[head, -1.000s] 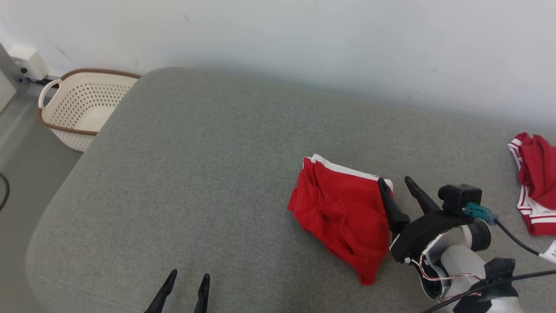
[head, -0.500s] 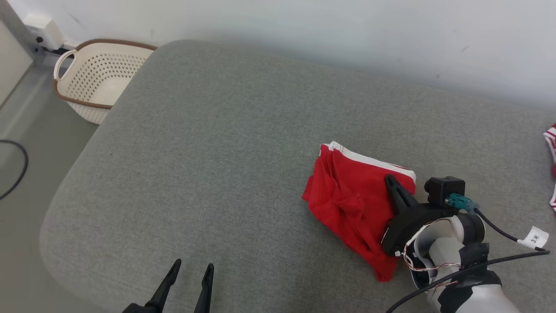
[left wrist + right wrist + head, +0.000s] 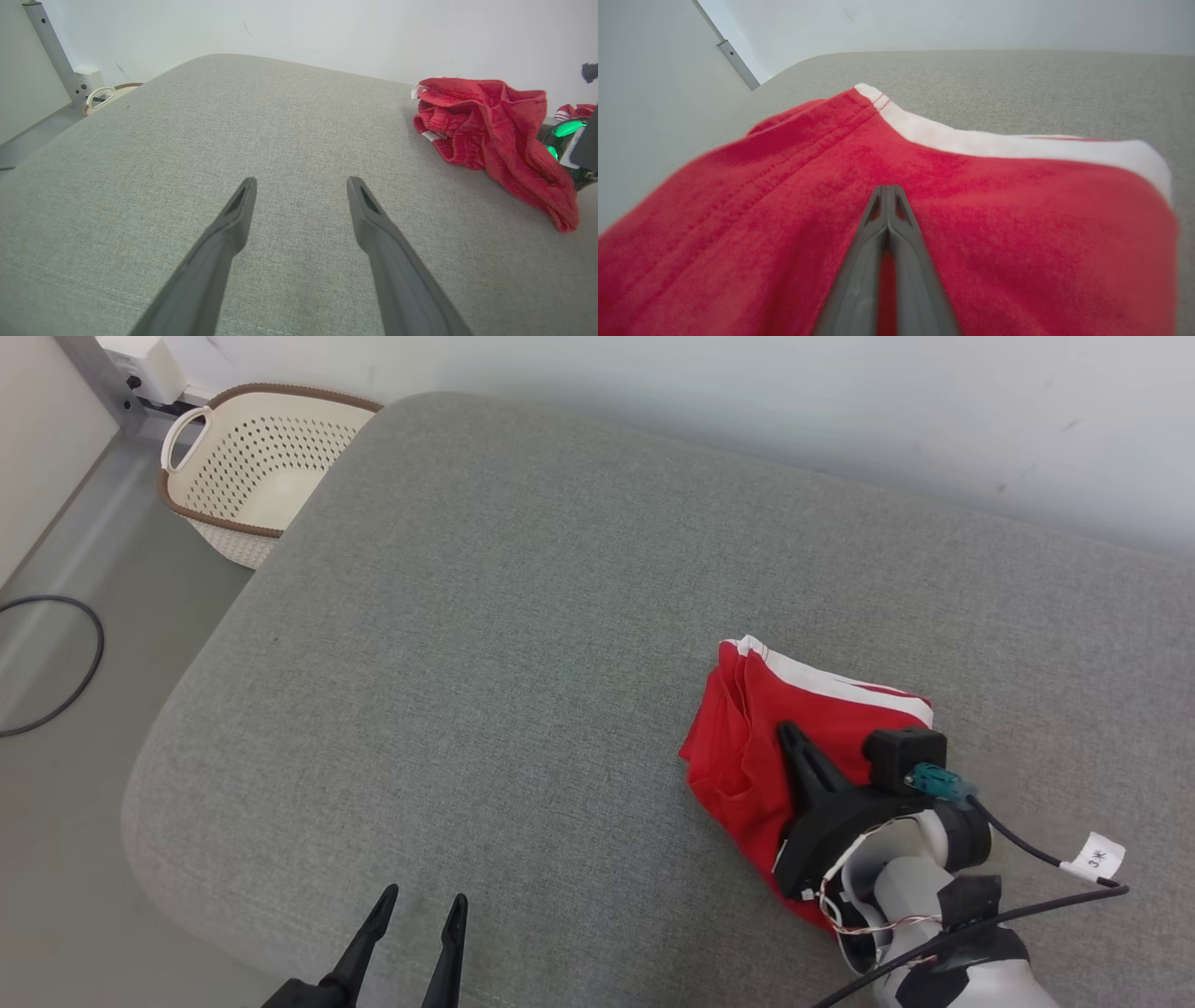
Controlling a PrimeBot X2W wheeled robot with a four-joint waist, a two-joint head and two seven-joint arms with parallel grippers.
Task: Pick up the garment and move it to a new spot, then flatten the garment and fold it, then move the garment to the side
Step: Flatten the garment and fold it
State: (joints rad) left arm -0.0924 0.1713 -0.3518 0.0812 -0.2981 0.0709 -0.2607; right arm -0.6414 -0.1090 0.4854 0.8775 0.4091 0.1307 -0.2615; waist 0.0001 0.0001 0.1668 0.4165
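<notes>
The garment [image 3: 747, 747] is a pair of red shorts with a white band, lying bunched on the right half of the grey cushion [image 3: 523, 644]. It also shows in the left wrist view, where the garment [image 3: 490, 121] is at the right. My right gripper [image 3: 786, 730] reaches over it from the lower right, shut, its tips pressed into the red cloth [image 3: 784, 196]. How much cloth sits between the right gripper's [image 3: 888, 189] tips is hidden. Near the cushion's front edge, my left gripper [image 3: 422, 900] stands open and holds nothing; its fingers [image 3: 233, 210] hover over bare cushion.
A cream perforated basket [image 3: 261, 476] stands on the floor past the cushion's far left corner. A black cable [image 3: 56, 672] loops on the floor at the left. A pale wall runs behind the cushion. Cables and a white tag [image 3: 1092, 854] trail from my right wrist.
The head camera has turned left, so the picture has shifted. My right gripper went from open at the garment's right edge to shut, then slid further left over the cloth.
</notes>
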